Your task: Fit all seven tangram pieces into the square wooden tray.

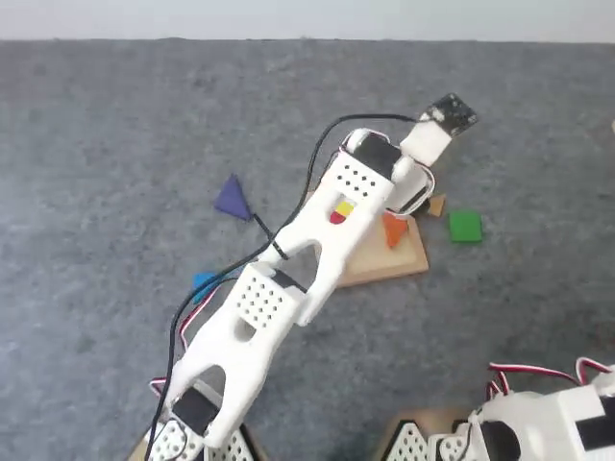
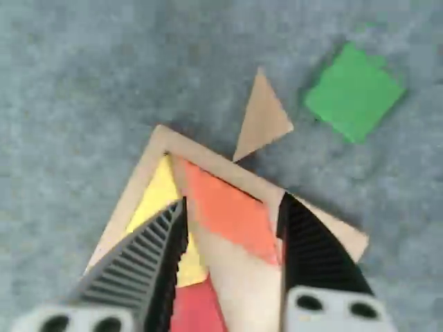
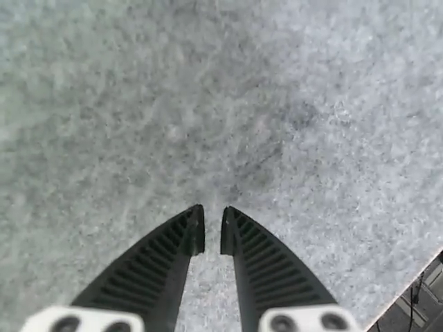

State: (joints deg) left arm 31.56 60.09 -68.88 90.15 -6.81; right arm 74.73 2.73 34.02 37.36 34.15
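Grey felt-like cloth (image 1: 96,144) covers the whole table, with a pale strip of wall along its far edge.

The left pincer (image 2: 234,202) hangs open over one corner of the wooden tray (image 2: 156,142). Its black ribbed fingers (image 2: 156,256) stand wide apart on either side of the orange piece (image 2: 232,211), which lies inside the tray against the rim. Whether either finger touches that piece cannot be told. A yellow piece (image 2: 156,200) lies in the tray beside the orange one, partly under one finger. A red piece (image 2: 197,311) lies in the tray too, cut off by the frame edge. Bare wood shows between them.

Outside the tray, a tan triangle (image 2: 261,117) lies on the cloth with one tip at the rim, touching or just short of it. The green square (image 2: 354,92) lies near it, clear of the tray.

From above, the left arm (image 1: 288,269) hides most of the tray. The red and yellow pieces show through a hole in it. A purple triangle (image 1: 232,197) lies well apart from the tray, and a blue piece (image 1: 204,282) is half hidden behind the arm and its black cable (image 1: 288,223).

The right pincer (image 3: 212,211) is closed to a thin slit over bare cloth, gripping nothing. The right arm (image 1: 538,423) is cut off at the near corner.
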